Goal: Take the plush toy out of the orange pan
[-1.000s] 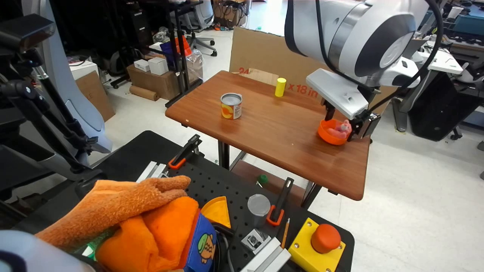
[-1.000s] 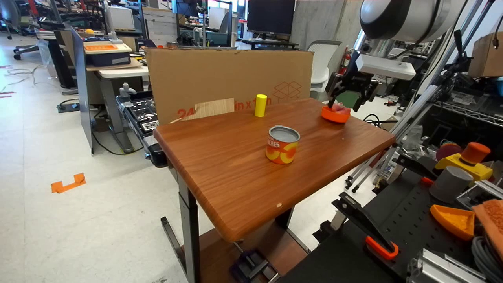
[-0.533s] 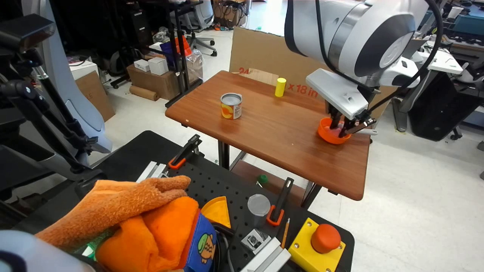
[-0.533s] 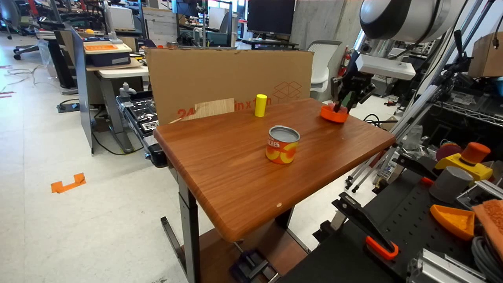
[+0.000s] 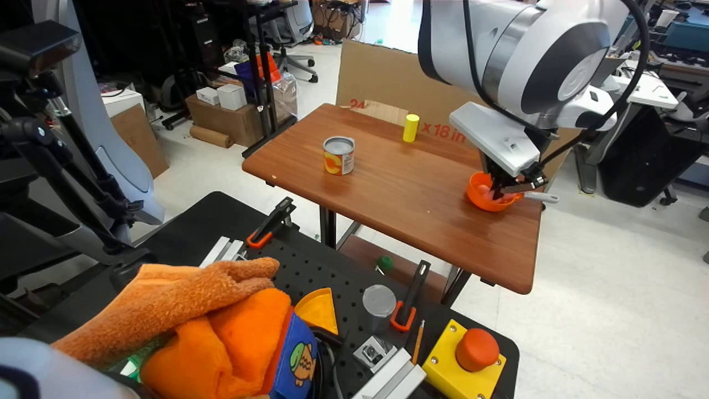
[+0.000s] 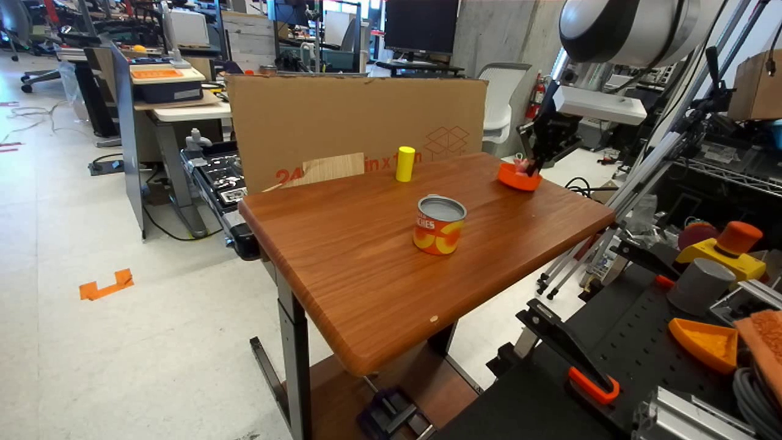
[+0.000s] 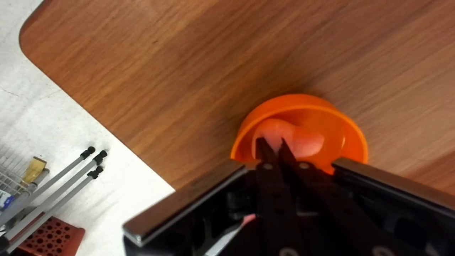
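I hold my black two-fingered gripper (image 7: 272, 140) down inside the small, round, bright orange pan (image 7: 302, 101), its fingers nearly together and clamped on the soft pink plush toy (image 7: 274, 129), which lies in the pan. The pan rests near one edge of the brown wood-topped table (image 5: 399, 194); well apart from it, an orange-and-yellow-labelled tin can (image 6: 438, 235) and a bright yellow cylinder (image 6: 404, 165) stand upright.

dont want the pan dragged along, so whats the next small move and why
Probably a slow, short lift straight up: the gripper is down inside the orange pan, nearly closed and apparently pinching the plush toy. Going up before sideways should clear the pan's wall, and would test a grip whose firmness can't be seen.
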Motion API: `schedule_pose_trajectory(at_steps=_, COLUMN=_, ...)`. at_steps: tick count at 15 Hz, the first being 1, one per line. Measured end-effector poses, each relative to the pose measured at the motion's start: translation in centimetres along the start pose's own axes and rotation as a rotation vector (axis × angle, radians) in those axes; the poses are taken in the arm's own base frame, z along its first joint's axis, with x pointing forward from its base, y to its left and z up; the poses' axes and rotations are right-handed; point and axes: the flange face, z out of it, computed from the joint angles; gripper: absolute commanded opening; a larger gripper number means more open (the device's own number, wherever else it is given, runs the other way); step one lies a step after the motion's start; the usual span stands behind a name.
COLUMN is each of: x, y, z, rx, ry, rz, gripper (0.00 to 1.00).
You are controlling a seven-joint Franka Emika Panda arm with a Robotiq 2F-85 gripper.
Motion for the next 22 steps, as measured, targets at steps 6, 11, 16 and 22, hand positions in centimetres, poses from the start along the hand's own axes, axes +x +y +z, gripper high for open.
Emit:
schedule_pose_trajectory(at_steps=6, x=-1.4, y=-0.6, z=-3.5, rx=0.013, ry=-0.111, rz=-0.063, gripper=0.04)
schedule_pose_trajectory(at_steps=11, x=-4.2, y=-1.3, z=-8.1, rx=0.096, ry=-0.093, rz=-0.177, gripper=0.04)
schedule_pose_trajectory(at_steps=16, x=-10.3, y=-2.5, z=-7.3, rx=0.124, ry=-0.206, rz=-0.284, gripper=0.04)
schedule_pose_trajectory(at_steps=22, x=-13.9, y=-6.2, z=-3.1, rx=0.104, ry=-0.219, rz=-0.312, gripper=0.44)
